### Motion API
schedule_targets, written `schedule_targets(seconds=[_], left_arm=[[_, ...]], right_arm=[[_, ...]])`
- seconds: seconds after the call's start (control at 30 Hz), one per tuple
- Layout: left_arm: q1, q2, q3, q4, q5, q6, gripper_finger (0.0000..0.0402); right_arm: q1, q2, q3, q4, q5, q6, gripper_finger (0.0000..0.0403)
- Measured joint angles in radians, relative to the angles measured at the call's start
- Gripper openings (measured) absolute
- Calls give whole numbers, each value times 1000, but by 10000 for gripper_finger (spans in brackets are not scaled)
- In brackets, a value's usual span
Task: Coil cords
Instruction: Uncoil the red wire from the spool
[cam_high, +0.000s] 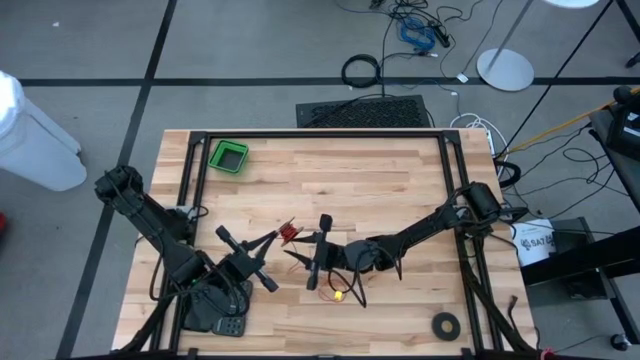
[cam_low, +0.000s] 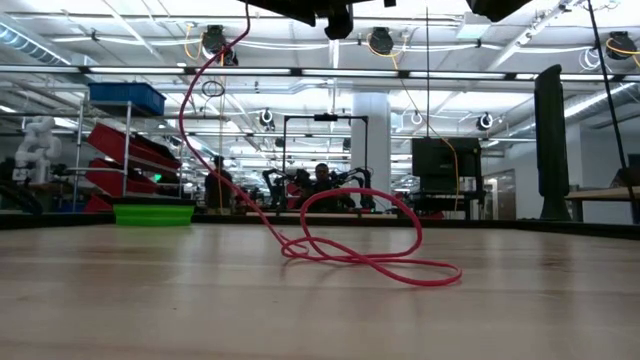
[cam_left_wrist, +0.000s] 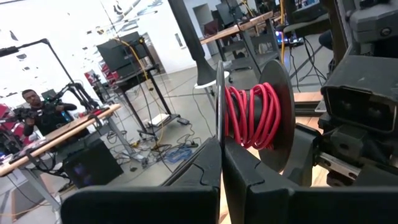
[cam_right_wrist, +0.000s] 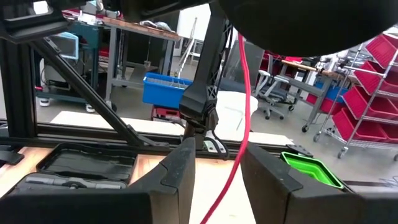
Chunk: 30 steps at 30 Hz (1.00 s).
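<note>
A red cord is partly wound on a small black spool (cam_left_wrist: 252, 115), which is held in the air over the table's middle (cam_high: 290, 235). The rest of the cord hangs down (cam_low: 215, 130) and lies in loose loops on the wood (cam_low: 370, 262), also seen from above (cam_high: 336, 290). My left gripper (cam_high: 272, 243) is shut on the spool. My right gripper (cam_high: 318, 256) faces it from the table's right and is open. The cord (cam_right_wrist: 241, 112) runs down between its fingers (cam_right_wrist: 186, 165); I cannot tell whether it touches them. My left gripper pinches the rim of one thin black flange of the spool (cam_left_wrist: 219, 127) between its two fingers (cam_left_wrist: 202, 171). It comes level from the table's left side. The spool is lifted clear of the table, its axis about level, with the cord trailing down from it.
A green bin (cam_high: 229, 157) stands at the table's far left and also shows in the low view (cam_low: 153, 213). A flat black tape ring (cam_high: 446, 323) lies near the front right corner. A black cable hoop (cam_high: 361, 70) lies on the floor beyond the table.
</note>
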<state>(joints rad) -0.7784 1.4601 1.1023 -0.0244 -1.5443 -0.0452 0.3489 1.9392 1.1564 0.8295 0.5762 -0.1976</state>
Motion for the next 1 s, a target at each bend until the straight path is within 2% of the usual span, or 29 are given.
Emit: schedule_targets(seconds=[0.33, 0.47, 0.67, 1.0], left_arm=[[0, 0, 0, -4, 0, -1, 4], [0, 0, 0, -4, 0, -1, 4], [0, 0, 0, -4, 0, -1, 4], [0, 0, 0, -8, 0, -2, 4]], right_arm=[[2, 0, 0, -3, 0, -1, 110], [7, 0, 0, -4, 0, -1, 82], [16, 0, 0, -5, 9, -26, 11], [37, 0, 17, -25, 9, -31, 1]])
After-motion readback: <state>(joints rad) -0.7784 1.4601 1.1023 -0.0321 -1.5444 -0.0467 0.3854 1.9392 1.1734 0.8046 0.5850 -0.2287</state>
